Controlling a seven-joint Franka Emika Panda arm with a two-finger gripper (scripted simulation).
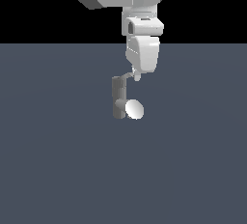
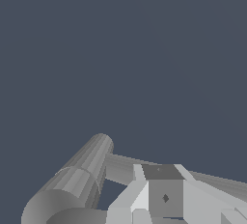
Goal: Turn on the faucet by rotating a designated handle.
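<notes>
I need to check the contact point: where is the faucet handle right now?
In the exterior view, the handle juts from the faucet top toward the view's right, its end at the gripper.

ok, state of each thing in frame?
faucet: upright on the floor, spout disc facing the camera in the exterior view.
handle: sticks out sideways from the faucet top, its end at the gripper.
gripper: down at the handle's end; can't tell if the fingers are open or shut.
</notes>
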